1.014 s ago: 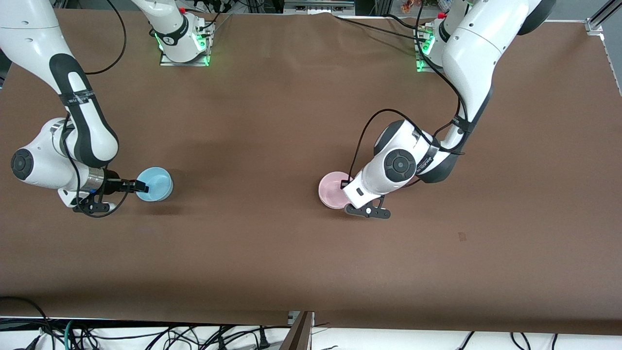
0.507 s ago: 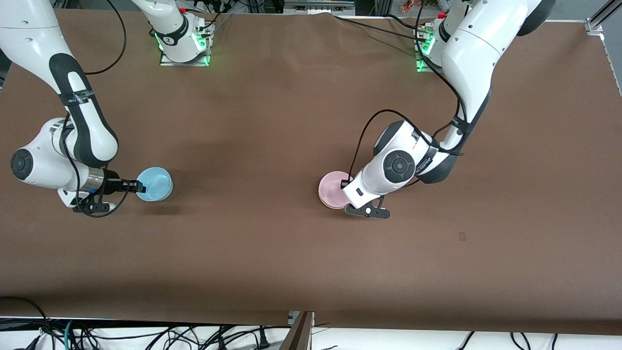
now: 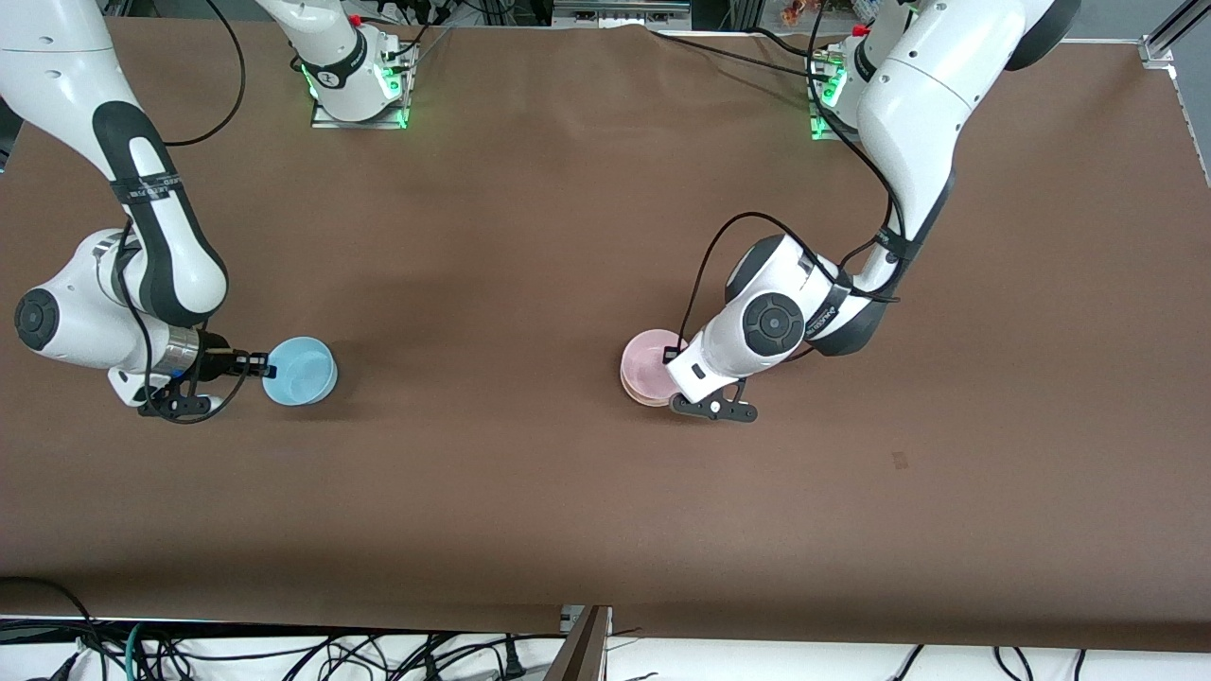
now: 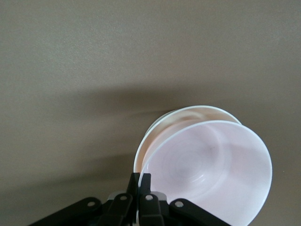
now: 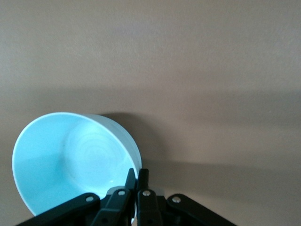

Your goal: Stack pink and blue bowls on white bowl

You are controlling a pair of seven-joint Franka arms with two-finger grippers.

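Observation:
The light blue bowl (image 3: 303, 372) is toward the right arm's end of the table, tilted and lifted a little. My right gripper (image 3: 268, 360) is shut on its rim, and it also shows in the right wrist view (image 5: 137, 175) with the blue bowl (image 5: 70, 160). The pale pink bowl (image 3: 646, 362) sits tilted in the off-white bowl (image 3: 636, 394), whose rim shows under it. My left gripper (image 3: 673, 357) is shut on the pink bowl's rim. The left wrist view shows this gripper (image 4: 141, 177), the pink bowl (image 4: 207, 169) and the white bowl's rim (image 4: 157, 125).
The brown-covered table (image 3: 568, 236) is bare between the two bowls. The arm bases (image 3: 359, 85) stand at the table's edge farthest from the front camera. A small mark (image 3: 899, 460) lies nearer the camera, toward the left arm's end.
The right gripper has drawn the blue bowl slightly toward the front camera and tilted it up. The pink bowl has shifted a little, so the white rim shows under it.

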